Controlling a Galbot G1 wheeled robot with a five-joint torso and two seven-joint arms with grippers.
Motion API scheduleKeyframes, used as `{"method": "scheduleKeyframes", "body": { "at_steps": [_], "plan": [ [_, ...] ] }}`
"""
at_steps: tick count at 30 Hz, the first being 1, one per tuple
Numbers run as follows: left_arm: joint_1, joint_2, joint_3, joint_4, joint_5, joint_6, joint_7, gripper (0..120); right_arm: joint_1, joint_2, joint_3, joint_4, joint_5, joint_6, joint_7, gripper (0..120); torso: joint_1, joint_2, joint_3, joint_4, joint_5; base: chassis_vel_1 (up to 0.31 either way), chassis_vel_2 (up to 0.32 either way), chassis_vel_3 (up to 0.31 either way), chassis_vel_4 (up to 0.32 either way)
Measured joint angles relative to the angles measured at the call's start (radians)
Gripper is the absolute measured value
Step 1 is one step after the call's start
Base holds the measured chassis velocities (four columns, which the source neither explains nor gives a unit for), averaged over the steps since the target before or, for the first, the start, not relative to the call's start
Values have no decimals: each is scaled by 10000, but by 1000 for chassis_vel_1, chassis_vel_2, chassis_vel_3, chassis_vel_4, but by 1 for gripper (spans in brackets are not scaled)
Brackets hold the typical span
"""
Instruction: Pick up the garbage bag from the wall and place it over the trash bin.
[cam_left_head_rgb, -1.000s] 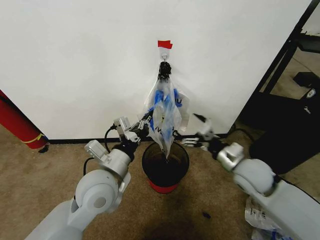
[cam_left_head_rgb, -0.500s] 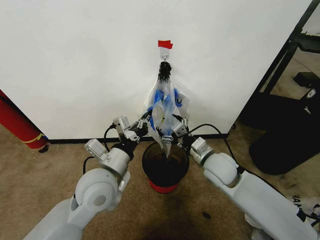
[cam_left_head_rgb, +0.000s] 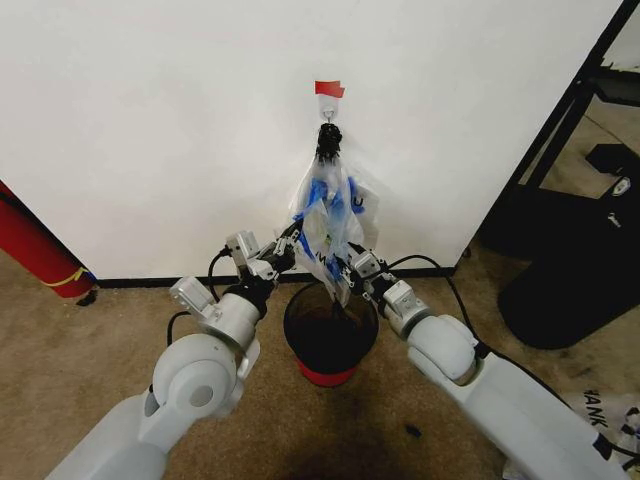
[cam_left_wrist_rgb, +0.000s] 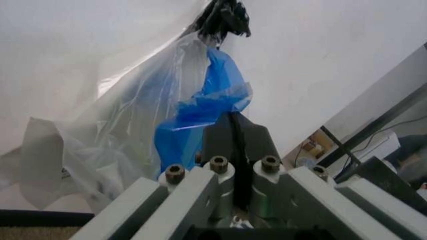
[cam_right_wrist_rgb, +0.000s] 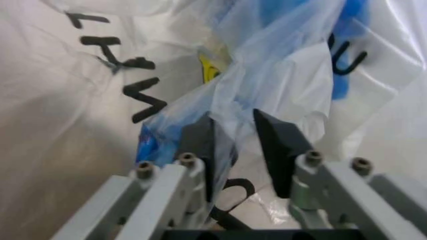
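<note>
Hanging garbage bag (cam_left_head_rgb: 325, 225), white wall (cam_left_head_rgb: 150, 130)

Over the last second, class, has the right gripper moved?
Yes. The right gripper has swung leftward, from beside the trash bin to the garbage bag above it.

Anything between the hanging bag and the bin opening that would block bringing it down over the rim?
Nothing visible. The garbage bag hangs from the hook on the wall, right above the trash bin, whose mouth is open. The left gripper and right gripper flank the bag's lower part, the right with plastic between its open fingers.
</note>
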Motion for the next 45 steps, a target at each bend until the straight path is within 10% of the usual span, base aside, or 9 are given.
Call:
{"method": "scheduleKeyframes", "body": {
  "at_steps": [9, 28, 37, 45],
  "plan": [
    [12, 33, -54, -59, -59, -4, 3, 0, -537, 731, 802, 128, 854, 357, 573, 0, 0, 0, 0, 1, 0, 0, 0, 0, 0],
    [126, 61, -313, 408, 15, -80, -119, 0, -3876, 3294, 5404, 1693, 9128, 3881, 291, 0, 0, 1, 0, -1, 2, 0, 0, 0, 0],
    [194, 68, -270, 123, -4, -81, -137, 0, -4050, 3201, 5417, 1470, 8568, 3592, 1331, 4, 0, 1, 0, 0, 2, 0, 0, 0, 0],
    [291, -6, -132, -85, 66, -64, -122, 0, -4479, 2689, 5182, 1615, 5583, 3127, 1340, 33, 0, 0, 0, 0, 3, 0, 0, 0, 0]
  ]
}}
